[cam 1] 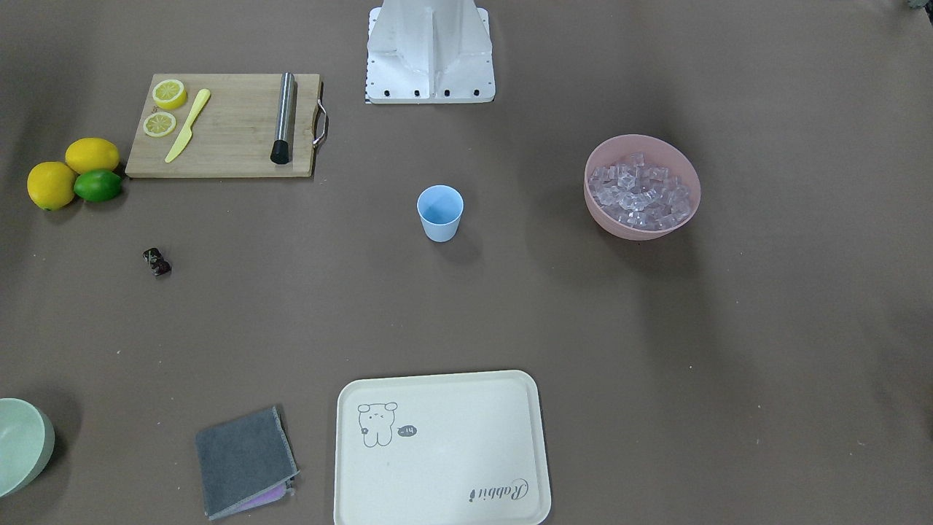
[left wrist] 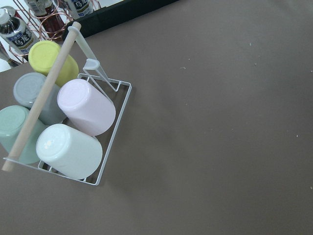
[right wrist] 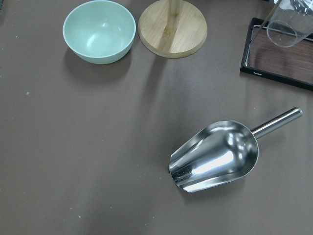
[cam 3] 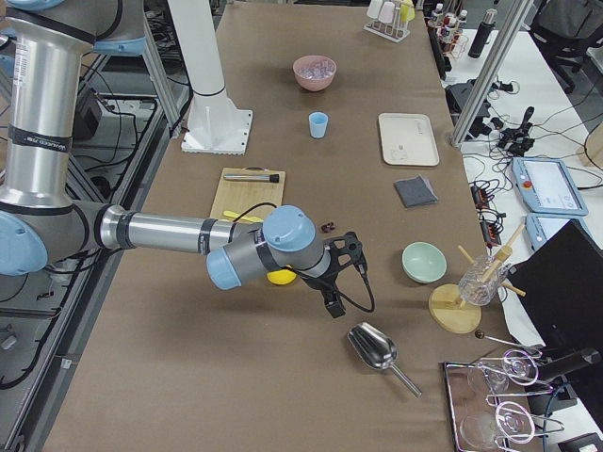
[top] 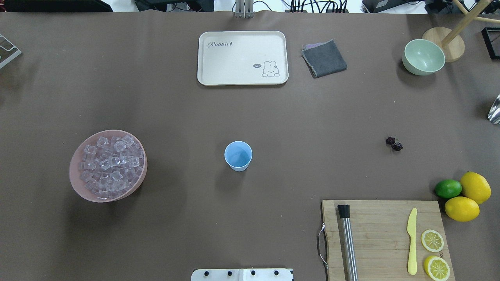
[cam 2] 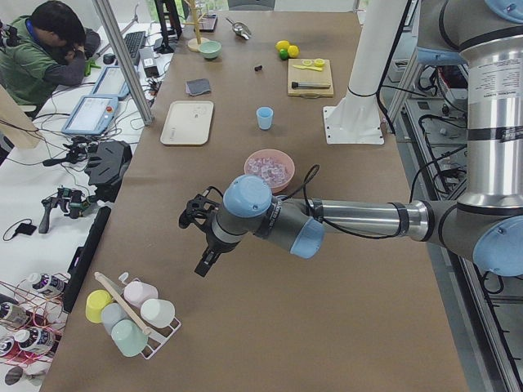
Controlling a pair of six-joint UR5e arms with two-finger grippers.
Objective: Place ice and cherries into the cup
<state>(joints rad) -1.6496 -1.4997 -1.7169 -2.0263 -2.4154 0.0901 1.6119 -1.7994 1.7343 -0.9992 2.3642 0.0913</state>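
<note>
The light blue cup point(top: 238, 155) stands upright at the table's middle; it also shows in the front view point(cam 1: 439, 212). The ice point(top: 110, 164) fills a pink bowl point(top: 78, 183) on the robot's left. The dark cherries point(top: 394, 143) lie on the table on the robot's right. My left gripper point(cam 2: 204, 263) hangs over the table's left end, far from the bowl. My right gripper point(cam 3: 334, 303) hangs beyond the cherries point(cam 3: 328, 227), near a metal scoop point(cam 3: 375, 348). Both show only in the side views, so I cannot tell whether they are open or shut.
A cream tray point(top: 242, 57), a grey cloth point(top: 324, 58) and a pale green bowl point(top: 423, 56) lie at the far side. A cutting board point(top: 384, 238) holds a muddler, a knife and lemon slices. Lemons and a lime point(top: 448, 188) sit beside it. A cup rack point(left wrist: 63, 122) stands below the left wrist.
</note>
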